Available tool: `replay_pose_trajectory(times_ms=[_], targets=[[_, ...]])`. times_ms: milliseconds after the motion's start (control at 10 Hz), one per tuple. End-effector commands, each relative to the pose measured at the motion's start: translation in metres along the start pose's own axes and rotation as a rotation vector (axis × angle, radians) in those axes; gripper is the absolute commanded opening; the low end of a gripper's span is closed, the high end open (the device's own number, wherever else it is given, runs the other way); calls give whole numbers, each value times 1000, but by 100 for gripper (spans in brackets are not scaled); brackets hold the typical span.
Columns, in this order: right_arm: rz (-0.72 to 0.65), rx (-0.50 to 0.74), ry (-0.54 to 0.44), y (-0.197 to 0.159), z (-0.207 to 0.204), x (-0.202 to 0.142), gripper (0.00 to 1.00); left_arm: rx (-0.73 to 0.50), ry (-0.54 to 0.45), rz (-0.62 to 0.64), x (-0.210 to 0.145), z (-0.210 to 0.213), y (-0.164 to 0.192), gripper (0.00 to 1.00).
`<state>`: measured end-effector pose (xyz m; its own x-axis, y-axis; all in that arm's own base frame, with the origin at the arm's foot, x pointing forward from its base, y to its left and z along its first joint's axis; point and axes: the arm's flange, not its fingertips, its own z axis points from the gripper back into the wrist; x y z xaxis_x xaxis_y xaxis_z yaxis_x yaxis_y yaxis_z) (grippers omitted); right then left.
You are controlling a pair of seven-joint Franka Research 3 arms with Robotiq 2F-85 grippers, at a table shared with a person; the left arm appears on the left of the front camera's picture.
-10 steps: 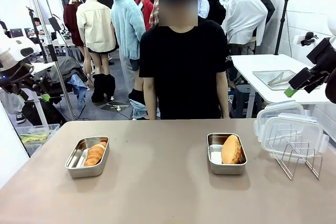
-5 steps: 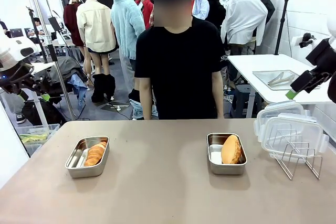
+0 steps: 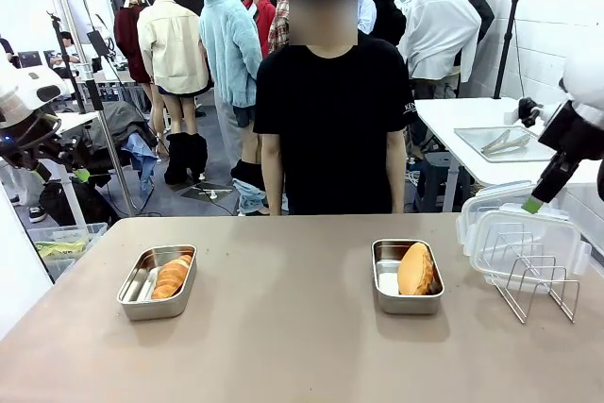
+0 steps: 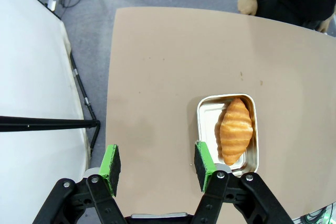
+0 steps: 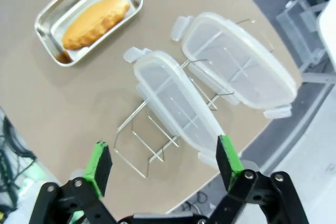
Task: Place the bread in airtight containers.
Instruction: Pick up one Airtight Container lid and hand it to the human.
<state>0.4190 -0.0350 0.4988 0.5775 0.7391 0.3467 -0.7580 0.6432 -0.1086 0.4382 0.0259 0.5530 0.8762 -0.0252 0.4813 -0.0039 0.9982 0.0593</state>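
A ridged croissant [image 3: 171, 277] lies in a small steel pan [image 3: 142, 301] on the table's left; in the left wrist view the croissant [image 4: 235, 130] and its pan [image 4: 210, 109] sit ahead and to the right of my open left gripper [image 4: 157, 162]. A smooth bun [image 3: 415, 269] lies in the second pan [image 3: 385, 282] right of centre. Two clear white-rimmed lids [image 3: 522, 233] lean in a wire rack. My right gripper [image 3: 536, 199] hangs just above them. The right wrist view has my open right gripper [image 5: 163, 160] over the nearer lid [image 5: 176, 106], with the other lid [image 5: 239, 59] and the bun [image 5: 95, 22] beyond.
A person in a black shirt [image 3: 326, 129] stands at the table's far edge, hands down. The wire rack [image 3: 536, 285] stands at the table's right end near the edge. A second white table with a steel tray [image 3: 498, 143] is behind on the right.
My right gripper has come down and tilted toward the lids on the rack. The person has shifted slightly. The pans and bread have not moved.
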Motion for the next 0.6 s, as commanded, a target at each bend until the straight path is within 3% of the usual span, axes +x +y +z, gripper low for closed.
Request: replay_pose_trajectory(times_ms=[0,100,500], targets=[[24,-29,24,-6,-17,-5,98,7,-2,18,0,1,0,74],[102,-39,39,-6,-22,-10,98,7,-2,18,0,1,0,74],[162,-47,84,-18,-37,-7,98,7,-2,18,0,1,0,74]])
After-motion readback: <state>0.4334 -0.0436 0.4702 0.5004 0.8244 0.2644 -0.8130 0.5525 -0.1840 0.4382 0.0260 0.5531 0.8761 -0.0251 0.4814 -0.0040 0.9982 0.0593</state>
